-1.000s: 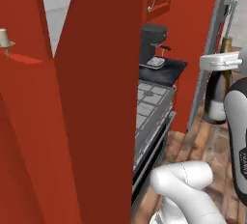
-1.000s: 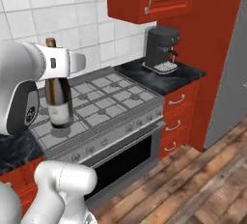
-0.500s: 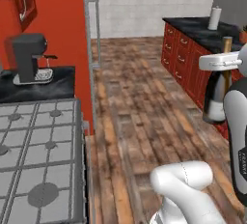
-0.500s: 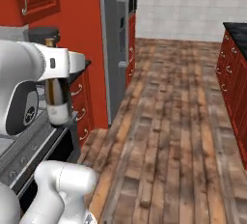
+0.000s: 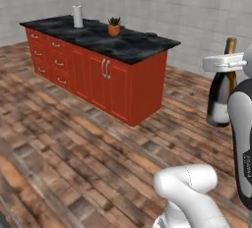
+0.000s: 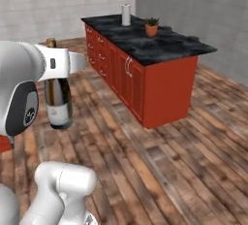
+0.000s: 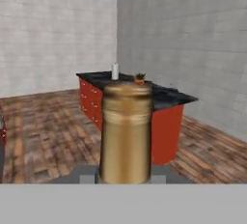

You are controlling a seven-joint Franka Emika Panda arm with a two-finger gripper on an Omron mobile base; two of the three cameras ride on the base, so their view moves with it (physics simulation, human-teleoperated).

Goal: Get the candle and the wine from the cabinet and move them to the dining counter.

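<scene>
The gripper point(image 6: 60, 64) is clamped on the gold-foil neck of the wine point(image 6: 57, 98), carrying the bottle upright and clear of the floor, presumably to avoid tipping, with the dining counter point(image 6: 160, 49) ahead, well apart.

Layout: wine in my pincer, counter ahead across the floor

My gripper point(image 6: 60, 64) holds the wine point(image 6: 58, 100) upright by the neck, above the floor point(image 5: 74, 153), approx. level w/ the counter top. In the left base view the bottle is at far right; in the right base view, at far left. The dining counter point(image 5: 133, 50) stands ahead, well apart from me, w/ a wall point(image 5: 172, 6) behind it. On its top: a paper-towel roll point(image 5: 78, 16) near the far end, a potted plant point(image 5: 114, 26) approx. mid-slab, nearer to me than the roll. In the hand view the bottle neck point(image 7: 126, 131) is right in front, the counter behind it.
</scene>
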